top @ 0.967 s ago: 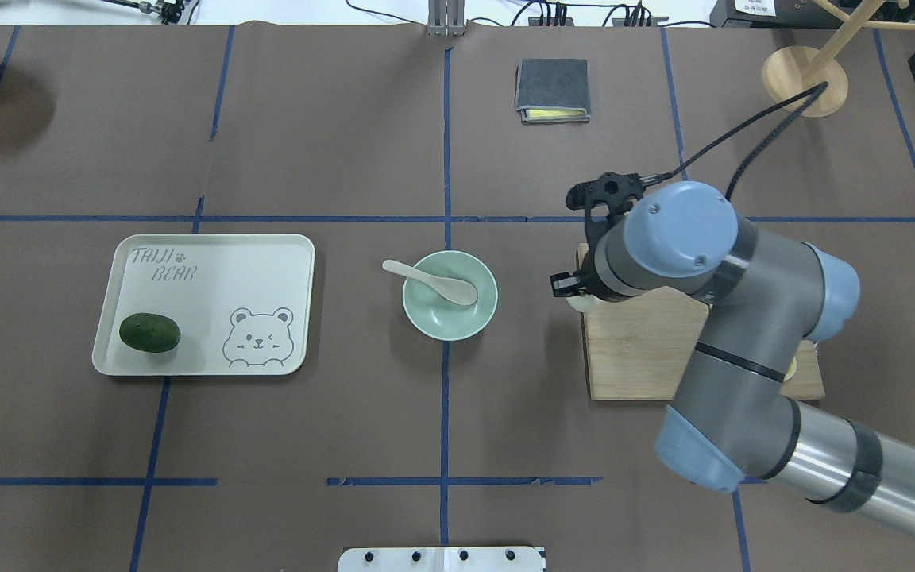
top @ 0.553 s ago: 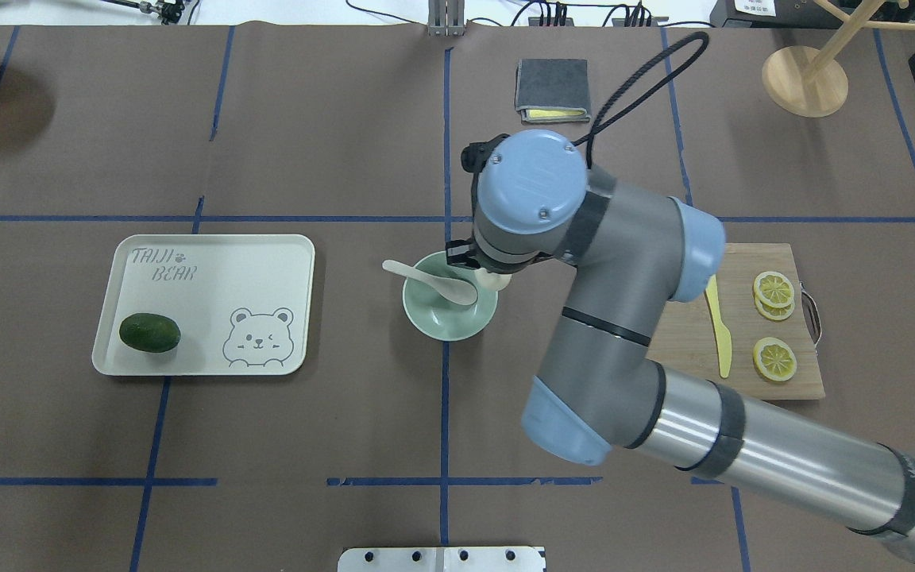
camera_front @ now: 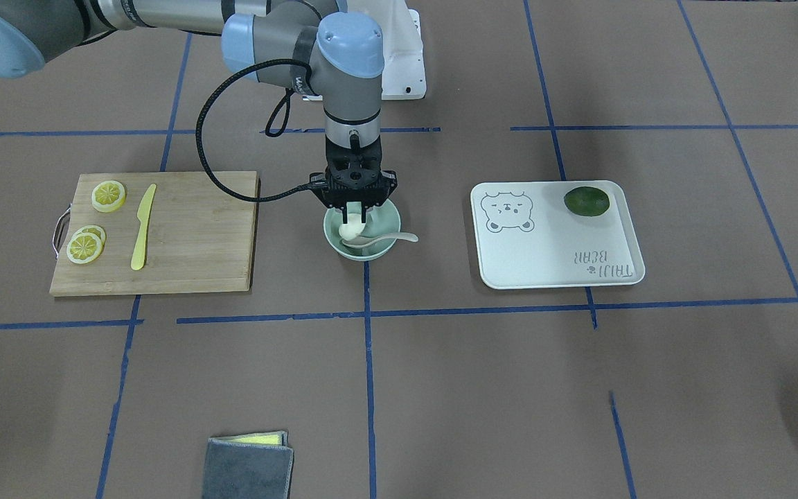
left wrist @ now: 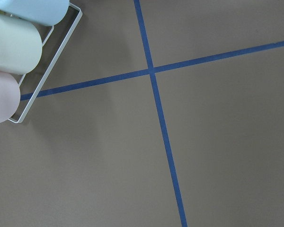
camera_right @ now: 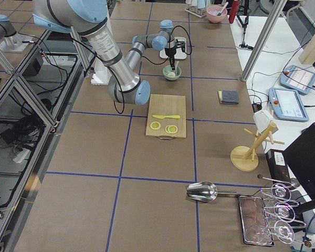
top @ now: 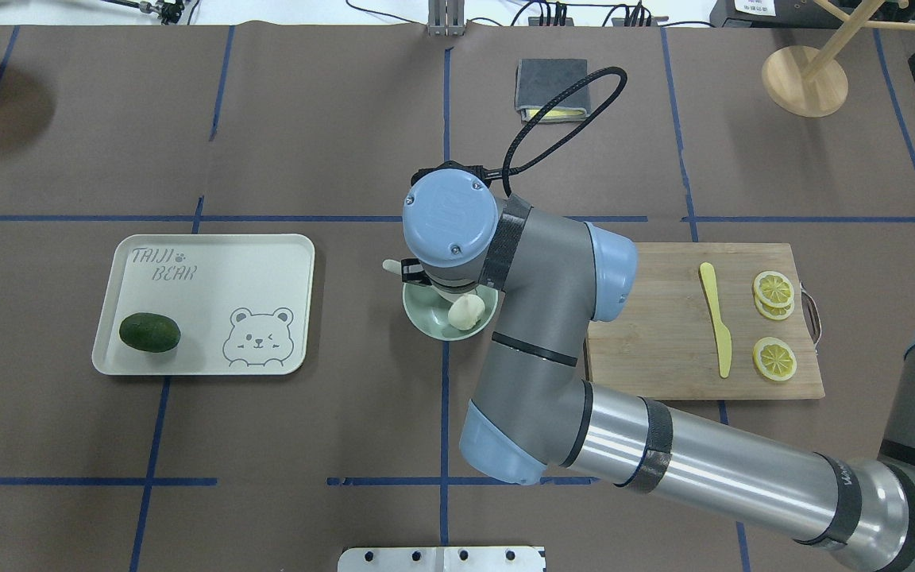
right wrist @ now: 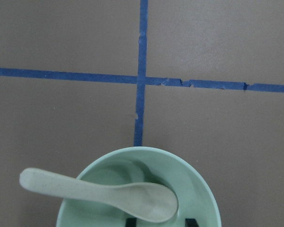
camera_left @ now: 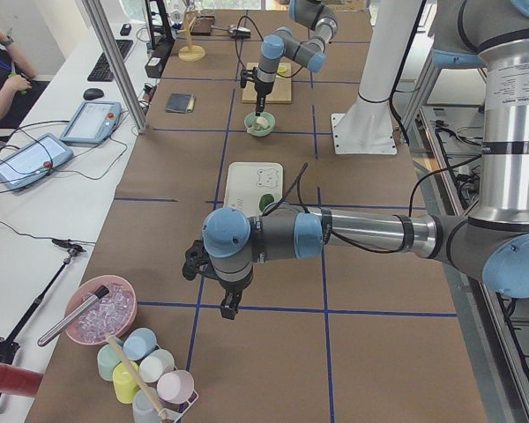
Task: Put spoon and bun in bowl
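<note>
The pale mint-green bowl (camera_front: 390, 216) (top: 418, 322) stands at the table's middle. The beige spoon (camera_front: 386, 238) (right wrist: 99, 191) lies in it with its handle over the rim. My right gripper (camera_front: 352, 215) points straight down into the bowl and is opening to let go of the white bun (camera_front: 350, 229) (top: 465, 312), which sits low inside the bowl beside the spoon's scoop. Its two dark fingertips (right wrist: 130, 221) show at the bottom edge of the right wrist view; the bun is out of that view. My left gripper (camera_left: 227, 304) hangs over bare table far to the left; I cannot tell whether it is open or shut.
A white bear tray (top: 211, 262) with a dark green lime (top: 149, 332) lies left of the bowl. A wooden cutting board (top: 656, 342) with a yellow knife (top: 716, 318) and lemon slices (top: 774, 287) lies to its right. A grey cloth (top: 551, 87) lies behind it. A cup rack (left wrist: 14, 52) stands by my left gripper.
My right arm has swung left from the cutting board to the bowl, carrying the bun, and has lowered it into the bowl. The spoon and the bowl have not moved.
</note>
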Motion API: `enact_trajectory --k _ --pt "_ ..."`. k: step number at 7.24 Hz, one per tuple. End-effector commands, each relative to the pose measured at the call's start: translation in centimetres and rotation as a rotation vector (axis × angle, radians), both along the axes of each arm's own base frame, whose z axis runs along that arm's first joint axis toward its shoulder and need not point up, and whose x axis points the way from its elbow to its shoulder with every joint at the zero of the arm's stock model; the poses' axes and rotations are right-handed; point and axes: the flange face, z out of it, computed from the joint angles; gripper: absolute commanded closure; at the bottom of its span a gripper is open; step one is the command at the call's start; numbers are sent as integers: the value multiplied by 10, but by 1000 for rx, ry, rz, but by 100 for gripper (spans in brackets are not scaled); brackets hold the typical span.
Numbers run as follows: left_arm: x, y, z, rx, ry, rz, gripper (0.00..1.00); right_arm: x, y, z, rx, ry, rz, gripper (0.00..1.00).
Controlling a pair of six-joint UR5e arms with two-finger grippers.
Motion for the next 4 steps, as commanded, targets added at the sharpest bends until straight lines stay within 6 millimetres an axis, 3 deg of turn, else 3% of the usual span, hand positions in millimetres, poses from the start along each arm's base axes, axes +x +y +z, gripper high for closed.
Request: enact_trajectory --k 1,3,4 --pt "0 0 0 0 0 0 0 2 0 1 13 2 -9 0" --pt "0 -2 -2 6 -5 4 0 45 -37 3 25 -17 -42 0" --pt "0 -1 0 -3 -4 4 0 97 -58 20 61 -31 -100 0"
